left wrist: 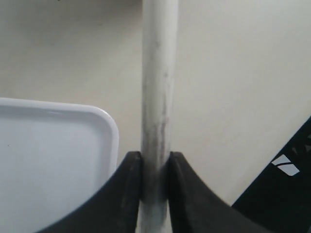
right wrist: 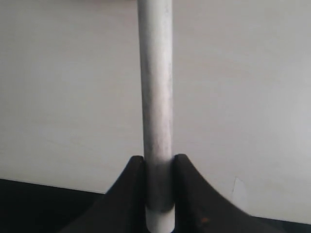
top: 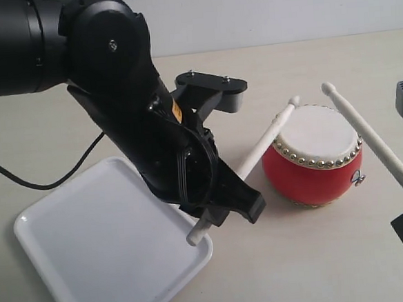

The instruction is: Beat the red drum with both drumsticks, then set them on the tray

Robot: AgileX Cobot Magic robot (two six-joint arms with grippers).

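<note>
**newbie_q:** where's everything sitting right now?

**drumbot_fan:** red drum (top: 314, 158) stands upright on the bench (top: 320, 267), right of the white tray (top: 71, 264) and apart from it. left tool (left wrist: 155, 160) is clamped on one stick (top: 260, 150), its tip by the drum's rim and its butt end over the tray's corner. right tool (right wrist: 159, 162) grips the other stick (top: 373, 135), which slants past the drum's right side.

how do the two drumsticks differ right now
The left drumstick ends at the rim of the red drum; the right drumstick reaches past it. The left one's butt is by a corner of the tray; the right one's is far from it. Both are pale, clamped by the left gripper and right gripper.
</note>
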